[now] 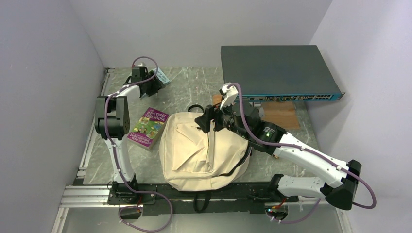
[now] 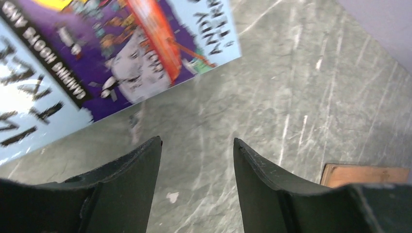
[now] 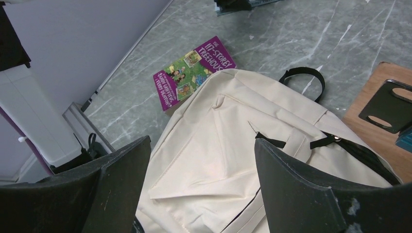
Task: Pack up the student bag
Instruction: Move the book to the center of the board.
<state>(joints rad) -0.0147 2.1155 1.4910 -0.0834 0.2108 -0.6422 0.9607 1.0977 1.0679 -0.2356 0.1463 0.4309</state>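
The student bag [image 1: 204, 150], a cream fabric backpack with black straps, lies flat in the middle of the table. My right gripper [image 1: 206, 121] hangs open over its upper part; the right wrist view shows the bag [image 3: 228, 145] below the spread, empty gripper [image 3: 201, 141]. A purple paperback [image 1: 148, 127] [image 3: 192, 73] lies against the bag's left edge. At the far left, my left gripper [image 1: 154, 83] is open beside a light-blue paperback [image 1: 163, 76]. In the left wrist view that book [image 2: 111, 53] lies just ahead of the empty gripper [image 2: 197, 141], which is over bare table.
A dark network switch [image 1: 277, 73] stands at the back right, with a wooden board [image 1: 282, 114] [image 2: 364, 174] under its front edge. A black bracket [image 3: 388, 104] rests on the board. Walls close in on the left, back and right.
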